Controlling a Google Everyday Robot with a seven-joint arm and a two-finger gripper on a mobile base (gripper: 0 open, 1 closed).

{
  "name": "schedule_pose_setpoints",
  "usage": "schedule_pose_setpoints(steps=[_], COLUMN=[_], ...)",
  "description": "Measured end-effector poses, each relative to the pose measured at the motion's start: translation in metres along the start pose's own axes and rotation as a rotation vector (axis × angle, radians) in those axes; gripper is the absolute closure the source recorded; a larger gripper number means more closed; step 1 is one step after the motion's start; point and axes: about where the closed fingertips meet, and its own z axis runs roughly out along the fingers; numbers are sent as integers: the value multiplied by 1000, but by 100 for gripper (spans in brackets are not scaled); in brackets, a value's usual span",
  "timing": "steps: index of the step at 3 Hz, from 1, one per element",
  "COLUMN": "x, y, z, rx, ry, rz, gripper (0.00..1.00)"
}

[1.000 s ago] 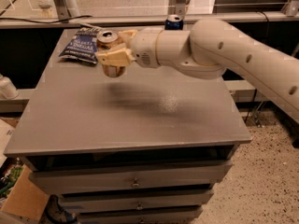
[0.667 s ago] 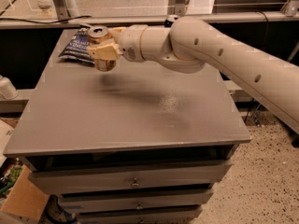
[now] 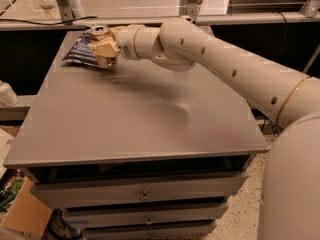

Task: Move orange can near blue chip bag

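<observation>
The gripper (image 3: 103, 52) grasps the orange can (image 3: 98, 30) over the table's (image 3: 150, 129) 11 o'clock corner. The blue chip bag (image 3: 76, 53) lies at its 9 o'clock

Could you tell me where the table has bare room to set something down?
The near half and right side of the table are bare. The far-left corner is crowded: gripper holding the orange can by the blue chip bag.

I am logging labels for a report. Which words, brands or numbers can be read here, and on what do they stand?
No text can be read.
On the bag: white lettering, too blurred to read.
On the can: nothing readable; the gripper holds it at the far left of the table, by the bag, and covers its label.
On the arm and the table: no text.
</observation>
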Motion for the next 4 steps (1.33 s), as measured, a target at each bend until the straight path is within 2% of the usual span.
schedule_pose_setpoints(steps=[1,2,3,4], x=[16,26,29,32], y=[-19,-31,-33,-30], z=[10,5,5,8], rx=[41,68,69,41], ry=[28,54,58,55], rz=[-3,-11,-14,-20], gripper=[100,100,100,84])
